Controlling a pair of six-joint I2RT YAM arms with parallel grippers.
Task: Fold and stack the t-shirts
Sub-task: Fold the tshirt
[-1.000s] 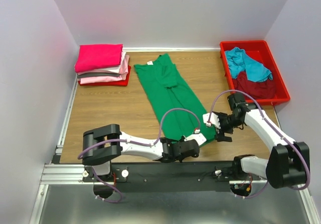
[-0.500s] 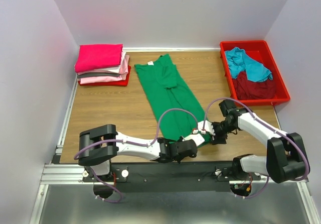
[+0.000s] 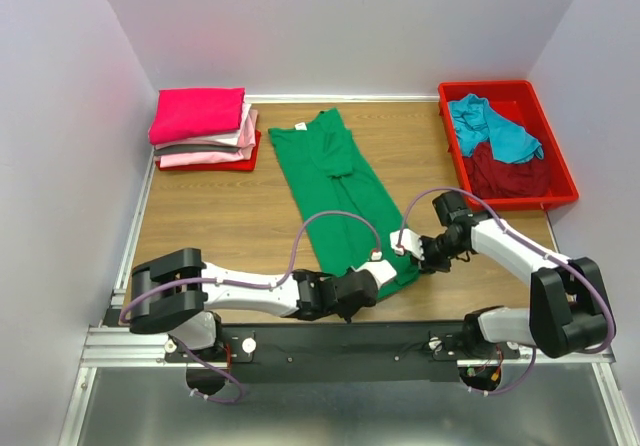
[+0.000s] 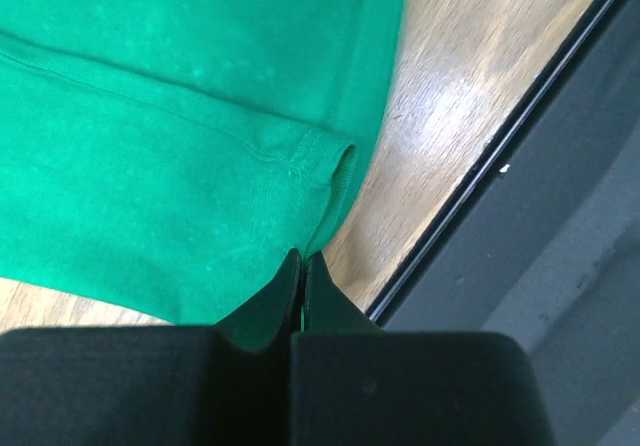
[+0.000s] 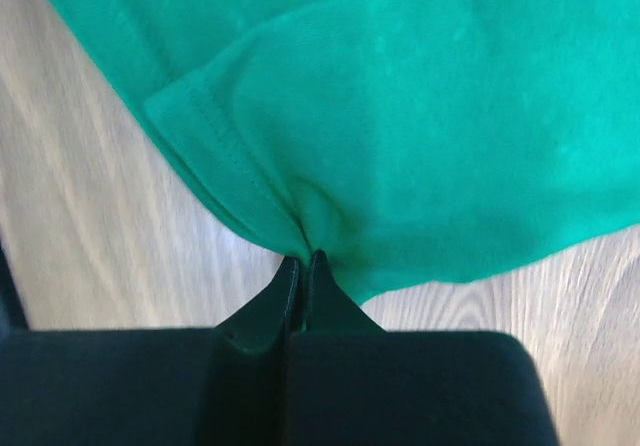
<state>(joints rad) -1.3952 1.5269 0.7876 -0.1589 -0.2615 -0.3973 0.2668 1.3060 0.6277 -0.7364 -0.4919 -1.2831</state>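
Grip status: the left gripper had its jaws pressed together on the near hem corner of the green t-shirt, at the near edge of the table. The right gripper was likewise pinched shut on the hem, with fabric bunched into its fingertips. In the overhead view the left gripper and right gripper sat at the two near corners of the garment, left and right of the hem.

Garment condition: the green t-shirt lay flat as a long narrow strip, running from the far centre of the table to the near centre-right, collar at the far end. Its sides appeared already turned in lengthwise.

Completed work: a folded stack stood at the far left, with a hot pink t-shirt on top and a light pink t-shirt below it.

Outstanding work: the red bin at the far right held a teal t-shirt and a dark red t-shirt, both crumpled and unfolded.

Assessment: the green t-shirt was judged about half folded, lacking the crosswise fold and transfer to the stack. With two garments untouched, the task stood roughly at its midpoint.
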